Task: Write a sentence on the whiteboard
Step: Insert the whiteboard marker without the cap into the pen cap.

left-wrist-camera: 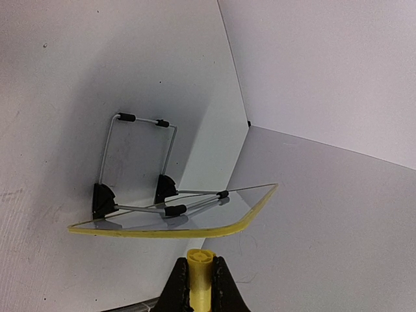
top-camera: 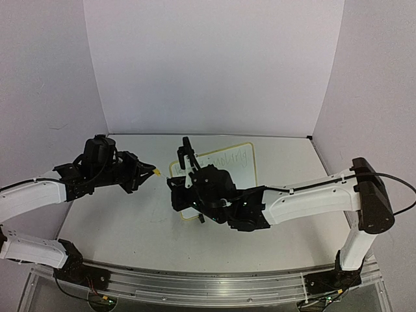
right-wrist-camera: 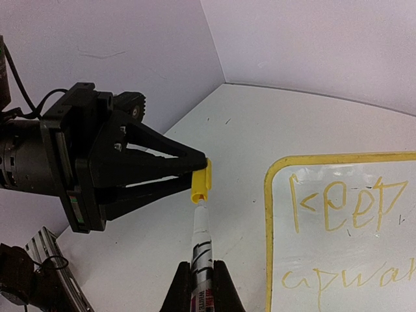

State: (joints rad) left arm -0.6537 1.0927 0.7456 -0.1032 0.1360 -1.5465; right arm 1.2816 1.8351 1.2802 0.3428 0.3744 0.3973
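The whiteboard [right-wrist-camera: 351, 257] is a glossy white panel with a rounded pale yellow rim, propped on a thin wire stand [left-wrist-camera: 139, 121] on the matte grey counter [top-camera: 123, 224]. The sentence [right-wrist-camera: 340, 209] is thin yellow scrawl in two lines. The left tool [right-wrist-camera: 195, 170] pinches a stubby yellow cap [right-wrist-camera: 201, 179]. The right tool [right-wrist-camera: 201, 287] grips a slim white marker [right-wrist-camera: 203, 250] whose tip meets the cap, just left of the board.

The top camera looks down from high behind; both wrist cameras, close in, share the whiteboard [right-wrist-camera: 351, 250].
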